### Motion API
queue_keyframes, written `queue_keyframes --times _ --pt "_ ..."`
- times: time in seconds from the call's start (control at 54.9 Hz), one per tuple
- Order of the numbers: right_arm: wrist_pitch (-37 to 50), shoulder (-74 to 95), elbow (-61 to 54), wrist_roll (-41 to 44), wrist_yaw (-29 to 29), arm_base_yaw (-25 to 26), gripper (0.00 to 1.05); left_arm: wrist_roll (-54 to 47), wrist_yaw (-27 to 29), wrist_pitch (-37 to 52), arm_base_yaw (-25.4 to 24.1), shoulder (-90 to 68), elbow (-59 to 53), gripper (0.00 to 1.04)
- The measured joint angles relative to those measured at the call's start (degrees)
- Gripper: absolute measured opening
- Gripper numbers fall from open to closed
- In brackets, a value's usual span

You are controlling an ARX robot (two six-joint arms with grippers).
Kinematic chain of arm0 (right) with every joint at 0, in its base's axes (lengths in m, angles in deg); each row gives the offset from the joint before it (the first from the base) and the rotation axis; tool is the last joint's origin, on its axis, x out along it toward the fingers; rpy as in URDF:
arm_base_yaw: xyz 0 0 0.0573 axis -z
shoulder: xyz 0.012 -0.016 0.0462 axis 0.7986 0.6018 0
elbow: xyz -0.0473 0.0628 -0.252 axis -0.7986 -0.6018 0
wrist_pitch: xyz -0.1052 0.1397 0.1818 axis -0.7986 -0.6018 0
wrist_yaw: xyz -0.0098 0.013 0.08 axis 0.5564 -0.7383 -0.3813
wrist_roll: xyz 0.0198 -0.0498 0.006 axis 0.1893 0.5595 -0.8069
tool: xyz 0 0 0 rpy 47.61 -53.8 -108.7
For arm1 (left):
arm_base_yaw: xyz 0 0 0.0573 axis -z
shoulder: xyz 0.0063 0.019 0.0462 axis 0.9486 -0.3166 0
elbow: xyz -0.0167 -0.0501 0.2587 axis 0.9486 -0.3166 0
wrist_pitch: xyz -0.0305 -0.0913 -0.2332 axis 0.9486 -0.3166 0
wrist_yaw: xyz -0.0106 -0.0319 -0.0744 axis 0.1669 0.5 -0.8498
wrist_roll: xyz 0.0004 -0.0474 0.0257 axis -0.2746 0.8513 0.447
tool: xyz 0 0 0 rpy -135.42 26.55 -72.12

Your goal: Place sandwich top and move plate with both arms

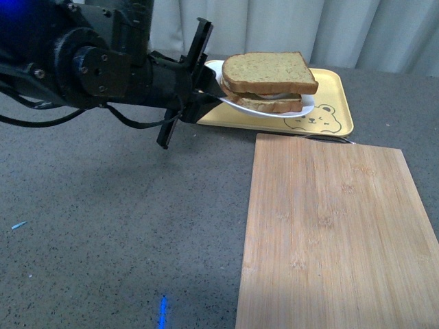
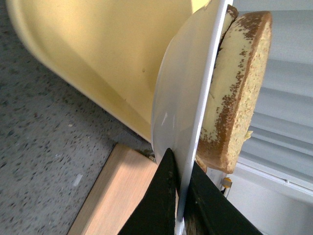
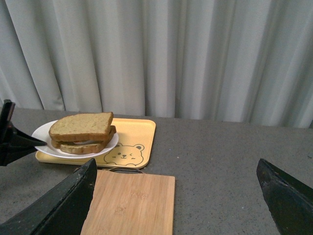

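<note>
Tilted plate, left tool pinching rim

The sandwich top hides most of the pale filling under it. The plate covers part of the yellow tray. The front view's lower edge cuts off the cutting board, and its left edge the left arm.

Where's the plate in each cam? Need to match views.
Front: plate upper centre, over the yellow tray, left rim pinched by the left gripper.
Left wrist: plate edge-on, running top to bottom through the picture's middle, rim between the gripper's fingers.
Right wrist: plate at picture left, mid-height, over the tray.
Shared landmark: the tray, in all three.
</note>
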Motion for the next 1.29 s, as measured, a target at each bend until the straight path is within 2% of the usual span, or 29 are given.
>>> queue_keyframes --times 0.474,0.729,0.911,0.984,1.002,1.021,1.075,1.112,1.185,1.294 --pt "0.00 0.00 0.00 0.00 0.00 0.00 0.95 1.31 0.66 -6.88 2.36 -10.01 15.63 0.04" --pt "0.02 0.00 0.00 0.00 -0.02 0.00 0.95 -0.57 0.66 -6.75 2.34 -8.41 13.18 0.46" --pt "0.00 0.00 0.00 0.00 0.00 0.00 0.95 -10.99 3.26 -7.08 2.51 -1.95 7.13 0.75" --pt "0.02 0.00 0.00 0.00 0.00 0.00 0.95 -17.05 6.67 -7.76 2.93 2.21 4.09 0.87" --pt "0.00 0.00 0.00 0.00 -0.02 0.00 0.95 -19.89 9.73 -7.02 3.26 3.13 2.89 0.90" --pt "0.00 0.00 0.00 0.00 0.00 0.00 0.95 -23.78 14.27 -3.10 3.61 4.24 0.77 0.87" --pt "0.02 0.00 0.00 0.00 -0.04 0.00 0.95 -40.85 32.68 18.82 4.04 7.96 -9.84 0.73" --pt "0.00 0.00 0.00 0.00 0.00 0.00 0.95 -51.63 39.56 30.25 3.50 11.21 -17.68 0.63" --pt "0.00 0.00 0.00 0.00 0.00 0.00 0.95 -60.46 40.59 39.08 1.57 15.69 -25.92 0.51" --pt "0.00 0.00 0.00 0.00 0.02 0.00 0.95 -66.60 39.19 44.17 -1.49 22.82 -35.91 0.33"
